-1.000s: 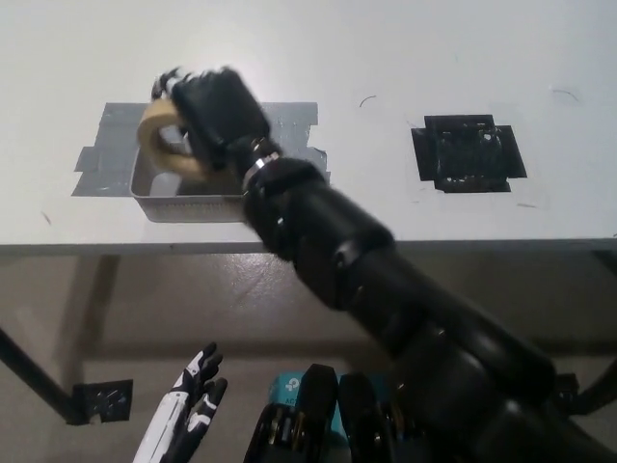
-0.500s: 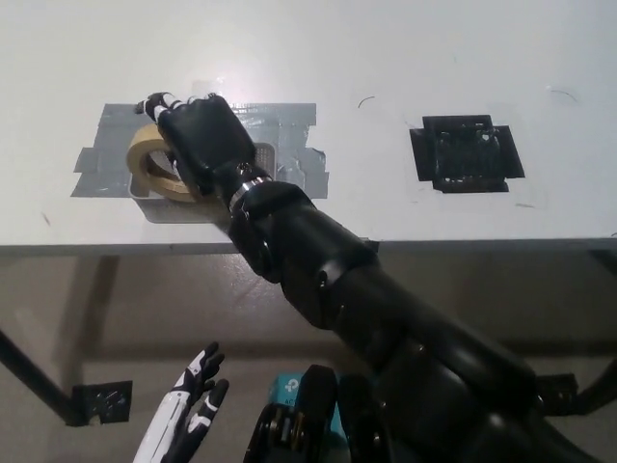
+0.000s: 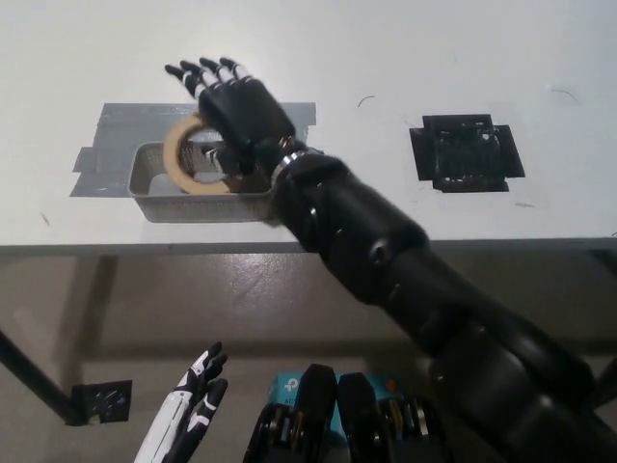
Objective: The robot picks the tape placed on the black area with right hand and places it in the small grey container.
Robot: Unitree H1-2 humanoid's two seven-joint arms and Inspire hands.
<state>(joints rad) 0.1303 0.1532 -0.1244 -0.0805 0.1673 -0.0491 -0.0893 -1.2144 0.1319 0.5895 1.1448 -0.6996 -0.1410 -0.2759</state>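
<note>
The tan roll of tape (image 3: 185,162) lies tilted inside the small grey container (image 3: 147,189), which sits on a grey taped patch at the table's left. My black right hand (image 3: 241,111) hovers just right of and above the roll, open with its fingers stretched out and away from the tape; the palm hides the roll's right edge. The black area (image 3: 468,152) at the right of the table holds nothing. My white left hand (image 3: 188,410) rests low at the lower left, below the table edge, fingers apart.
The white table's front edge (image 3: 116,248) runs across the middle of the view. Below it is the floor, with a dark table leg (image 3: 34,381) at the lower left.
My right hand has opened and its fingers have straightened; the tape has left the hand and dropped into the container. The forearm has swung slightly right. The left hand has not moved.
</note>
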